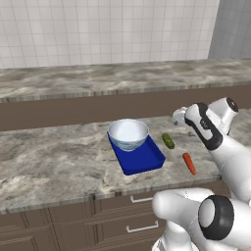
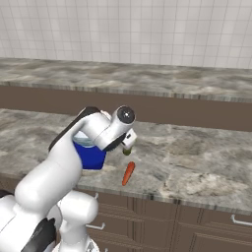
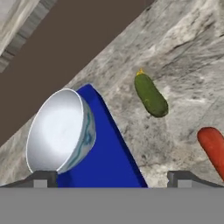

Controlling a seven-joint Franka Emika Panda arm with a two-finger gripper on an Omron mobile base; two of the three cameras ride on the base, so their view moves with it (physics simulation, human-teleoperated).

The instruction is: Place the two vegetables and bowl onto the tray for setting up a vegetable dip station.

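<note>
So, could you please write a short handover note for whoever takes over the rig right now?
Gripper: open, holding nothing, hovering above the counter near the tray's right edge.
Bowl: already on the blue tray, at its far end.
Cucumber: on the counter right of the tray, not yet moved.
Carrot: on the counter, nearer the front edge, not yet moved.
Left: put both vegetables onto the tray.

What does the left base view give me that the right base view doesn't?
Left base alone: the whole tray with the bowl standing in its far end, and the near half bare. Right base alone: a wide stretch of counter to the carrot's right; there the arm hides most of the tray and bowl. Both: carrot and cucumber on the counter, off the tray, cucumber farther back.
</note>
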